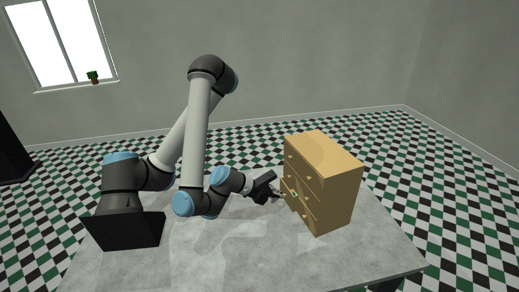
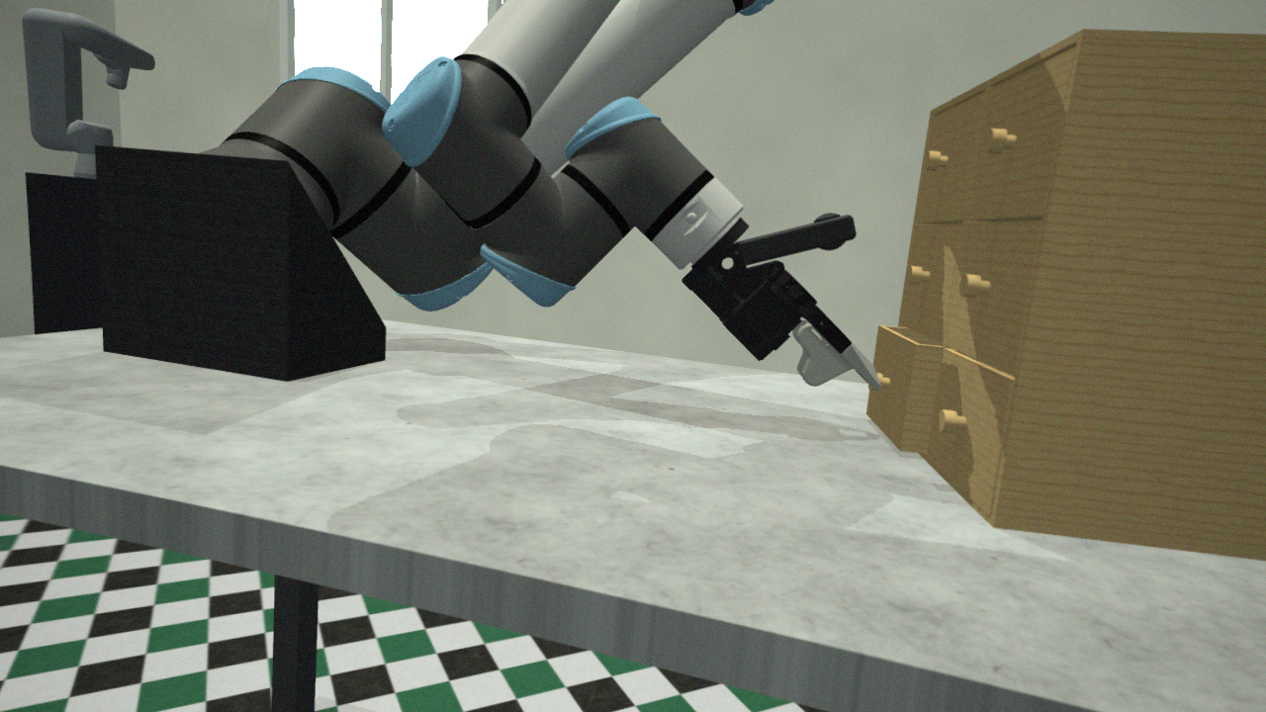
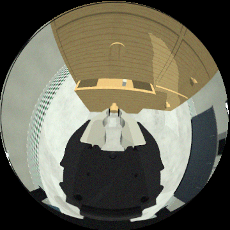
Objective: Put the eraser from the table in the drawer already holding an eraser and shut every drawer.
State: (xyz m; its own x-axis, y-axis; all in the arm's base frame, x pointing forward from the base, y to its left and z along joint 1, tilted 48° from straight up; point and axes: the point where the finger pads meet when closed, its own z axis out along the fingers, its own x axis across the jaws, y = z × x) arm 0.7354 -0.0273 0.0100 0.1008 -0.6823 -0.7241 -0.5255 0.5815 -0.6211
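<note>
The wooden chest (image 1: 344, 196) (image 2: 1141, 310) (image 3: 96, 35) stands upright. Its bottom drawer on the far side (image 1: 289, 202) (image 2: 892, 406) (image 3: 99, 98) is partly open. My gripper (image 1: 282, 196) (image 2: 877, 384) (image 3: 114, 109) is shut on this drawer's knob (image 3: 114, 106), with the fingertips on either side of it. An eraser with green and white parts (image 1: 294, 194) shows inside the drawer in the top view. The wrist view shows a small white and grey-blue piece (image 3: 124, 82) there; I cannot tell whether it is the same eraser. No eraser shows on the table.
The bottom drawer on the near side (image 1: 307, 219) (image 2: 964, 460) shows a light top rim and may stand slightly out. The upper drawers look shut, their knobs sticking out. The chest stands on the grey table (image 1: 254, 261) (image 2: 619, 495). The black arm base (image 1: 127, 232) (image 2: 194, 265) is at the other side.
</note>
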